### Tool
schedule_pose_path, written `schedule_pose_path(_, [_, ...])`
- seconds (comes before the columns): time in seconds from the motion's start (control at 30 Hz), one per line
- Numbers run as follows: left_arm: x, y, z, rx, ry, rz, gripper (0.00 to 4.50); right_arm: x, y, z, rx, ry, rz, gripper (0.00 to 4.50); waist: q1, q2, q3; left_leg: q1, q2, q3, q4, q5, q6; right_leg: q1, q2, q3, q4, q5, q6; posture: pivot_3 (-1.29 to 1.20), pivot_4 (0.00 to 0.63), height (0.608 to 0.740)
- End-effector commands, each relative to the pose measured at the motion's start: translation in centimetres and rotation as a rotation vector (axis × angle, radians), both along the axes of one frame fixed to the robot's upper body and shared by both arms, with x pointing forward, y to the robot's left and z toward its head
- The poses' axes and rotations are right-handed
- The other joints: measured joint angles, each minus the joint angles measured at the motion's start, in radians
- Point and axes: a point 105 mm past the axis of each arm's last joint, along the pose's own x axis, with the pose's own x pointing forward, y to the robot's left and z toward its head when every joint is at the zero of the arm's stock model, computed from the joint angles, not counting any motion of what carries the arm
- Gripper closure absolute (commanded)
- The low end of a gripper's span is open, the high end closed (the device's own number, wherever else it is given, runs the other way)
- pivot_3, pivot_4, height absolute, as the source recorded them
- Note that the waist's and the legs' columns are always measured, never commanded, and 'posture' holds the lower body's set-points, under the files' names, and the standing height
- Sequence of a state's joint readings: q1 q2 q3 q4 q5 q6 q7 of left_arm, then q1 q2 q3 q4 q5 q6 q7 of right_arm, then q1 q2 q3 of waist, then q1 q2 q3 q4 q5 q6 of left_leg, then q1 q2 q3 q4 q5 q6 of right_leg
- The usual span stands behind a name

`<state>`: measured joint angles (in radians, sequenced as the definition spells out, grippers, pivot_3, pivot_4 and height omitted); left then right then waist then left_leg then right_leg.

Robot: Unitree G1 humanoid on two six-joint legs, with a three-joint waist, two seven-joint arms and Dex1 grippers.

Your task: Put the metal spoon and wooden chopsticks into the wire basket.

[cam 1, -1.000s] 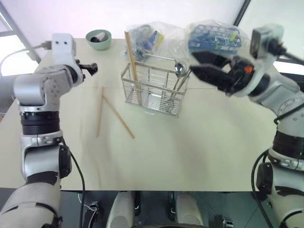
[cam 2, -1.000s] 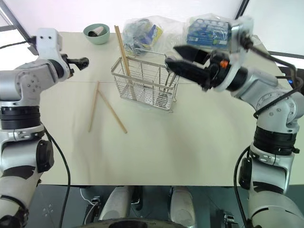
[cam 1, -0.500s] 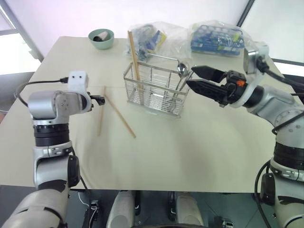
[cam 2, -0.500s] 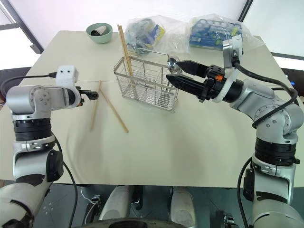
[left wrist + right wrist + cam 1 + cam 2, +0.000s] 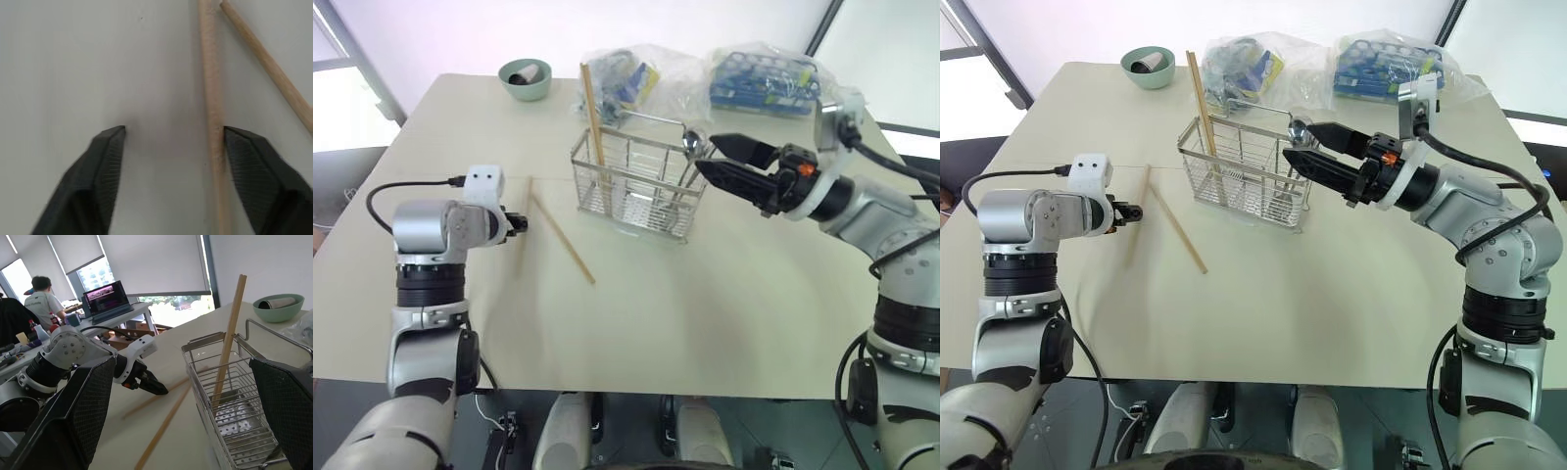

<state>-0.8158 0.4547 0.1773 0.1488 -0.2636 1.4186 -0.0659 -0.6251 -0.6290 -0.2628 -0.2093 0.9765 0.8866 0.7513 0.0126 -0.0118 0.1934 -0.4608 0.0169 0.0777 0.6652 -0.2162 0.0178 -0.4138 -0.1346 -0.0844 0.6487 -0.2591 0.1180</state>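
On beige table (image 5: 724, 294), wooden chopsticks (image 5: 560, 238)

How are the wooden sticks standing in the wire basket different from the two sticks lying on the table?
The two light-brown wooden chopsticks in the silver wire basket lean almost upright, their tops poking above the basket's rail; the two light-brown wooden chopsticks on the table lie flat, splayed in a V. The basket ones are untouched, while the left gripper has its jaws astride one lying stick. All look alike: thin, straight, plain wood.

- The wire basket (image 5: 1246, 171) holds two upright chopsticks (image 5: 1203, 103) and the metal spoon (image 5: 1297, 132).
- Two wooden chopsticks (image 5: 1170, 223) lie on the table (image 5: 1332, 294).
- The left gripper (image 5: 1134, 211) sits beside them.
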Motion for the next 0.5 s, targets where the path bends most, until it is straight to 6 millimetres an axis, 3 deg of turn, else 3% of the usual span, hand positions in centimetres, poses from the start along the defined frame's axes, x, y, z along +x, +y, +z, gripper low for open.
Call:
schedule_pose_path(0.03, [0.6,-0.1,1.0,0.01,-0.039,-0.006,2.95,-0.7,-0.3,1.1,0.007,-0.056,0.005,0.0,-0.001,0.0,0.0,0.0,0.0,0.0,0.0,0.0,0.0,0.0,0.0,0.0,0.0,0.0,0.0,0.0,0.15,0.708])
schedule_pose_path(0.13, [0.8,0.1,1.0,0.012,-0.042,0.001,4.38,-0.6,-0.3,1.1,0.002,-0.057,0.003,0.0,-0.001,0.0,0.0,0.0,0.0,0.0,0.0,0.0,0.0,0.0,0.0,0.0,0.0,0.0,0.0,0.0,0.15,0.708])
schedule_pose_path(0.3, [1.2,1.3,1.6,0.04,-0.094,0.055,4.45,-0.8,-0.5,1.2,-0.005,-0.061,-0.001,0.0,-0.001,0.0,0.0,0.0,0.0,0.0,0.0,0.0,0.0,0.0,0.0,0.0,0.0,0.0,0.0,0.0,0.15,0.708])
schedule_pose_path(0.5, [2.8,4.1,5.5,0.096,-0.345,0.179,4.45,-1.0,-0.8,1.2,-0.013,-0.058,-0.011,0.0,0.0,0.0,0.0,0.0,0.0,0.0,0.0,-0.003,0.004,0.0,0.0,0.0,0.0,0.0,0.0,0.0,0.15,0.708])
